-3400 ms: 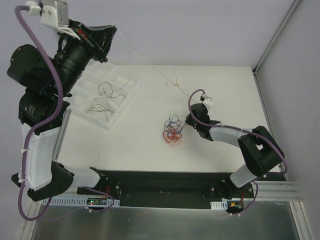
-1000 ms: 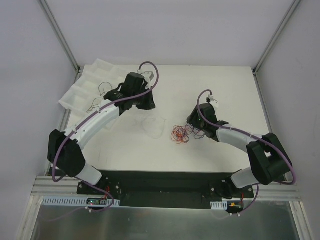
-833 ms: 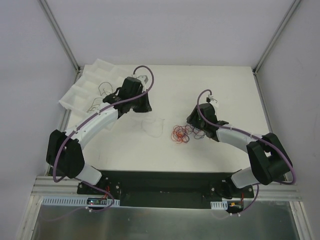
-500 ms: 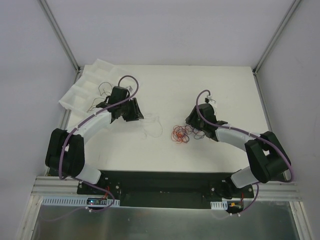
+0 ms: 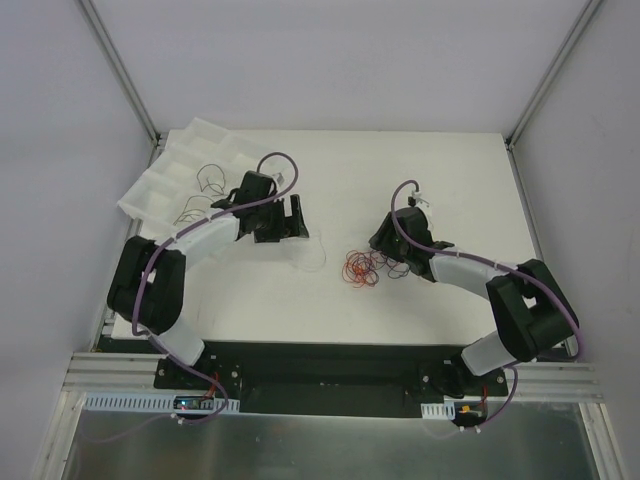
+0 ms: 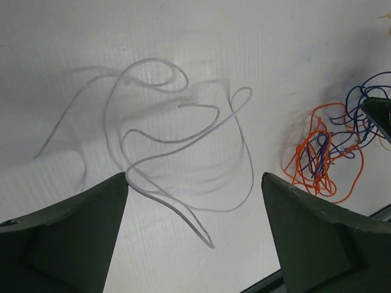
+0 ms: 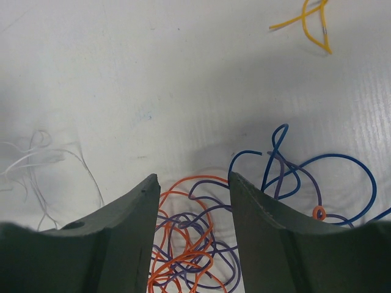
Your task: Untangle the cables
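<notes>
White table (image 5: 450,180), two arms reaching in, a small knot of cables (image 5: 362,268) near its middle

A white compartment tray (image 5: 197,126) sits askew at the far left corner with a few thin dark wires (image 5: 205,180) curled in its sections. The left gripper (image 6: 194,177) hangs low between tray and knot, fingers spread wide with nothing between them. Under it a pale white wire (image 6: 183,143) lies loose on the table in open loops, apart from the knot. The right gripper (image 7: 193,177) stands right at the knot's right side, its jaws parted and hovering over the strands without pinching any. The knot itself is hair-thin orange and purple wire wound into tight little rings, with dark blue loops (image 7: 342,183) trailing out. One short yellow piece (image 7: 311,24) lies alone further off
</notes>
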Robot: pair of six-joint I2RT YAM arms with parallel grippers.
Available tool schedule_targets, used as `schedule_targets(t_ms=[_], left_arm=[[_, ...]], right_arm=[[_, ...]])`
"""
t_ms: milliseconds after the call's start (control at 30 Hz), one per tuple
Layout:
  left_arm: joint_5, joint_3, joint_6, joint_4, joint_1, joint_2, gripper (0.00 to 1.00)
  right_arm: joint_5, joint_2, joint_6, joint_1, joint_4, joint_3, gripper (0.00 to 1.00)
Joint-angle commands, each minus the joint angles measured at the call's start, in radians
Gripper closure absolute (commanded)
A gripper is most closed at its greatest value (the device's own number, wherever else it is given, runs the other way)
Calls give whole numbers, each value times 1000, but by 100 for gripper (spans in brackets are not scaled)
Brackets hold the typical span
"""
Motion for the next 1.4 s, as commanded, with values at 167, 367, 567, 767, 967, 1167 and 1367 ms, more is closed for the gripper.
schedule_targets(t_ms=[167, 367, 567, 767, 967, 1167, 1367], left_arm=[[-228, 219, 200, -137, -62, 199, 18], [-253, 255, 395, -171, -77, 254, 18], [-207, 324, 469, -214, -76, 305, 50], [-182, 347, 482, -238, -76, 351, 77], [-205, 353, 479, -243, -65, 271, 100], [-66, 462, 385, -238, 77, 165, 100], [176, 707, 235, -195, 205, 289, 100]], right_arm=[[-27, 12, -10, -11, 37, 24, 48], [-52, 21, -9, -17, 43, 25, 48], [-73, 29, -5, -26, 52, 27, 48], [-92, 30, -2, -35, 61, 21, 48], [-93, 26, -1, -38, 74, 10, 48], [-110, -28, -13, -30, 254, -93, 48], [-214, -83, -39, -29, 425, -186, 48]])
